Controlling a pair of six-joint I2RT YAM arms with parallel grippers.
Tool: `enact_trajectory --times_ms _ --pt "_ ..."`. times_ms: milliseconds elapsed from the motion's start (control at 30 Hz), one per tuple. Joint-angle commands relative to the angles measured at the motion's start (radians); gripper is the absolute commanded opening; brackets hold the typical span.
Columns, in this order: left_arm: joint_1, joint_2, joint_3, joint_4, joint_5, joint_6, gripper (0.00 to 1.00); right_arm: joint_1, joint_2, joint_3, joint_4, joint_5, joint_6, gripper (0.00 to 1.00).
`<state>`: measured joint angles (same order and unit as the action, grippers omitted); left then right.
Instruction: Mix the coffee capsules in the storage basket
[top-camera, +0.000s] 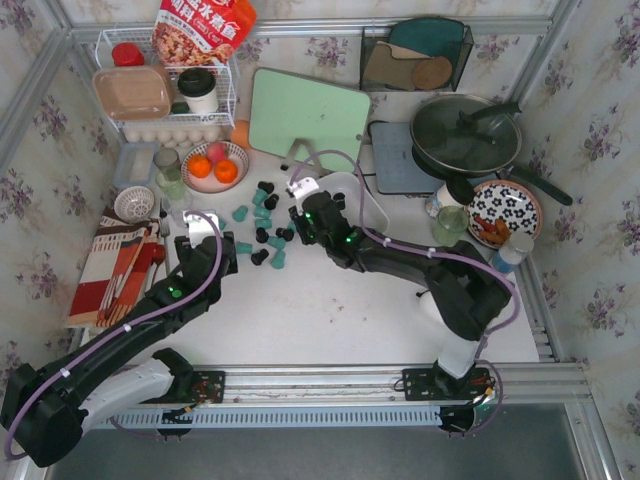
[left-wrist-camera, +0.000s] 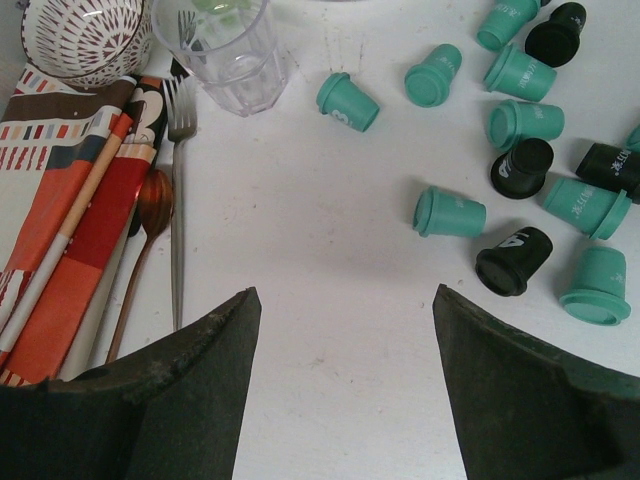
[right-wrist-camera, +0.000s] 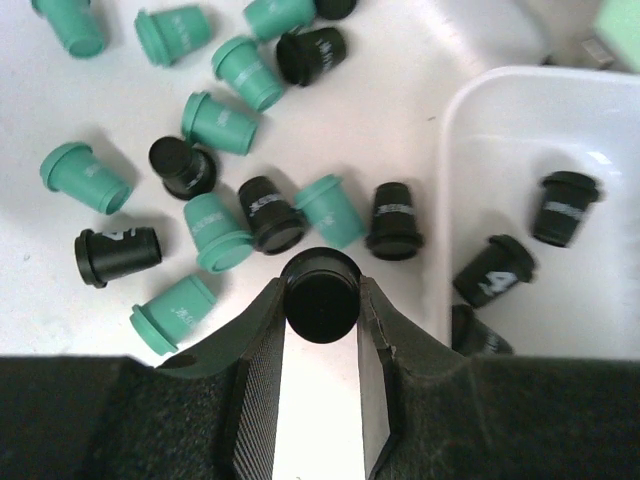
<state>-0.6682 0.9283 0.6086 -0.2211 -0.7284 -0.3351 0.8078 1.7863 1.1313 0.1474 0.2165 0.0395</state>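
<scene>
Right tool (right-wrist-camera: 320, 305): pinching a black capsule (right-wrist-camera: 320, 285) just left of the basket (right-wrist-camera: 530, 115).
Left tool (left-wrist-camera: 345, 310): gaping wide, holding nothing.
Other capsules (right-wrist-camera: 222, 122): lying scattered on the tabletop (right-wrist-camera: 400, 100); three black ones sitting inside the basket.

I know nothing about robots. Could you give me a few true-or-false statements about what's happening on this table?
1. The right gripper is shut on a black capsule. True.
2. The left gripper holds a teal capsule. False: it is open and empty.
3. The storage basket holds only teal capsules. False: those visible in it are black.
4. Loose capsules, teal and black, lie on the table. True.
</scene>
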Motion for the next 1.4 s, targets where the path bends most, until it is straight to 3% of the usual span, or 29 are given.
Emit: enact_trajectory --times_ms 0,133,300,533,633,700,800,900,1133,1367 --pt "-0.001 0.002 0.010 0.000 0.002 -0.006 0.73 -0.003 -0.111 -0.083 0.090 0.156 -0.066 0.17" --pt "0.000 0.004 0.010 0.001 0.010 -0.008 0.73 -0.039 -0.201 -0.197 0.169 0.319 -0.099 0.20" --pt "0.000 0.016 0.012 0.003 0.014 -0.007 0.73 -0.122 -0.226 -0.277 0.154 0.328 -0.037 0.22" --pt "0.001 0.055 0.017 0.014 0.015 -0.010 0.73 -0.189 -0.209 -0.314 0.138 0.236 0.035 0.52" --pt "0.003 0.073 0.020 0.025 0.035 -0.003 0.73 -0.191 -0.211 -0.322 0.139 0.216 0.033 0.61" --pt "0.008 0.084 0.026 0.020 0.054 -0.015 0.81 -0.191 -0.218 -0.334 0.146 0.203 0.035 0.64" --pt "0.025 0.089 0.026 0.013 0.096 -0.036 0.92 -0.191 -0.237 -0.391 0.208 0.177 0.040 0.65" --pt "0.050 0.095 0.016 0.028 0.154 -0.032 0.97 -0.191 -0.252 -0.456 0.311 0.161 0.035 0.66" --pt "0.124 0.165 0.050 0.034 0.381 -0.041 0.90 -0.191 -0.300 -0.503 0.359 0.160 0.037 0.65" --pt "0.153 0.418 0.231 -0.066 0.473 -0.021 0.87 -0.191 -0.356 -0.525 0.363 0.153 0.048 0.65"
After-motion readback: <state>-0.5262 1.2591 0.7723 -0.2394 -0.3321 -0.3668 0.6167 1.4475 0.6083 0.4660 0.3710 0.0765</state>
